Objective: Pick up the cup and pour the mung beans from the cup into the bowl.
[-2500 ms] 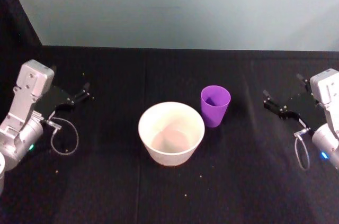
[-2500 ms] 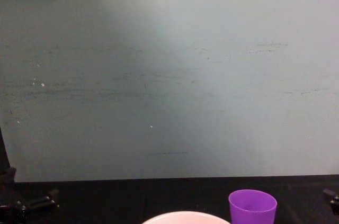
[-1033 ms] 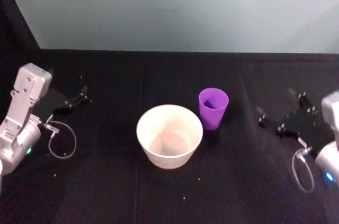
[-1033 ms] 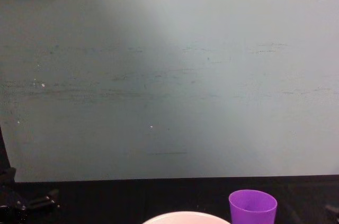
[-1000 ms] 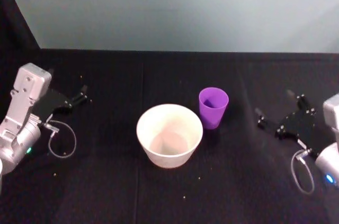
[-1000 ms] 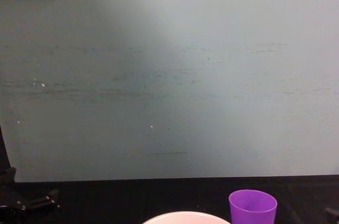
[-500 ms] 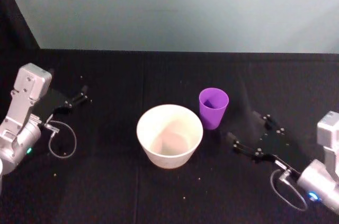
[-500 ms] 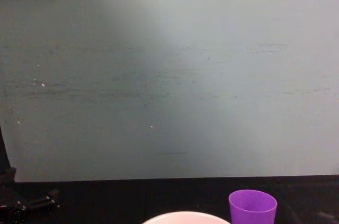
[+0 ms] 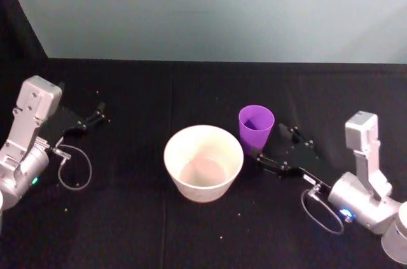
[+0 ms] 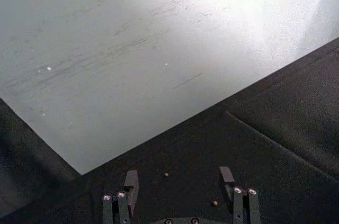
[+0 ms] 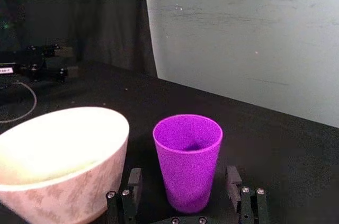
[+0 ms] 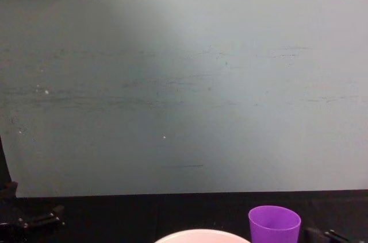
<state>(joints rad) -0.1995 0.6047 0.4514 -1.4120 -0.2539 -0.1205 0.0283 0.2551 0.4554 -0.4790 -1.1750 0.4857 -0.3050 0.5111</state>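
The purple cup (image 9: 255,128) stands upright on the black table, just right of the wide pinkish-white bowl (image 9: 203,194). My right gripper (image 9: 273,144) is open and low beside the cup's right side. In the right wrist view the cup (image 11: 188,155) stands between the two fingers (image 11: 233,177) with a gap on each side, and the bowl (image 11: 69,189) is beside it. I cannot make out mung beans inside the cup. My left gripper (image 9: 96,115) rests open at the far left, also in its wrist view (image 10: 179,179). The chest view shows the cup (image 12: 274,223) and bowl rim (image 12: 201,234).
A pale green wall (image 9: 210,8) closes off the back of the table. A few loose beans lie scattered on the black cloth (image 9: 127,218). A cable loop (image 9: 75,167) hangs from the left wrist. Open cloth lies in front of the bowl.
My right arm has swung in from the far right and forward, bringing its open gripper up to the cup. The cup, the bowl and the left arm have stayed put.
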